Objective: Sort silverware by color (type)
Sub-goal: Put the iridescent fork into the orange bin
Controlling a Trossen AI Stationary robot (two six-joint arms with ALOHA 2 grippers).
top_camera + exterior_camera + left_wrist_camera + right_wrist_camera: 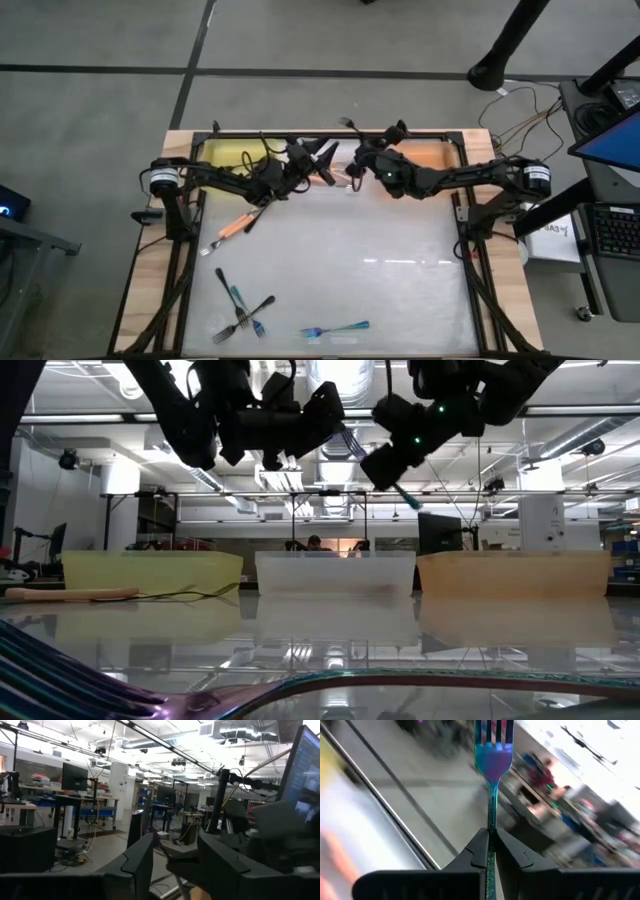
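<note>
My right gripper (491, 845) is shut on a teal-blue fork (493, 760) whose tines point away from the wrist. It hangs high over the far middle of the table (357, 165). In the low view the fork's teal end (407, 497) sticks out below the gripper. My left gripper (322, 160) hovers open just left of it, holding nothing. On the table lie an orange fork (235, 225), two black forks (224, 288) (252, 314) crossing a teal one (243, 304), and a blue fork (336, 328) near the front edge. My right gripper pinches the teal-blue fork's handle (491, 832) between its two fingers (476, 852), with the fingers lying along the handle. The tines end stands out beyond the fingertips. The fork is lifted clear of the table.
Three bins stand along the far edge: yellow (150, 572), clear (335, 572) and orange (515, 572). The two grippers are close together above the clear bin's front. A black frame (468, 250) borders the table. The middle of the white surface (370, 270) is bare.
</note>
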